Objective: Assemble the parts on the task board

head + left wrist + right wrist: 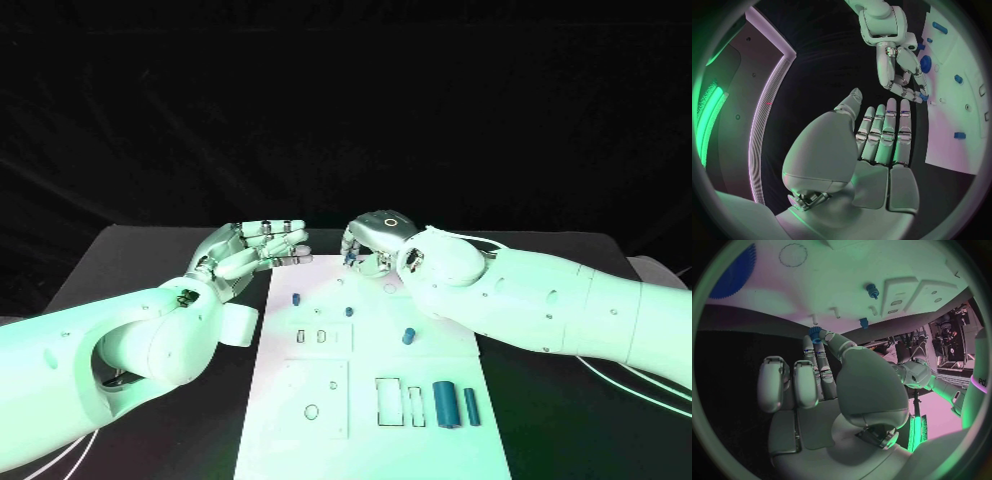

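A: Right hand (826, 390) pinches a small blue toothed plastic part (815, 333) at its fingertips, held over the far edge of the white task board (378, 420).

B: Left hand (879, 145)?

A: Flat, fingers apart, holding nothing, just beside the board's left edge.

B: Handling?

A: Judged light, rigid, smooth; liable to slip or twist. Best taken across its toothed rim, lightly.

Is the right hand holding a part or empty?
Holding. The right hand pinches a small blue part at its fingers, at the board's edge.
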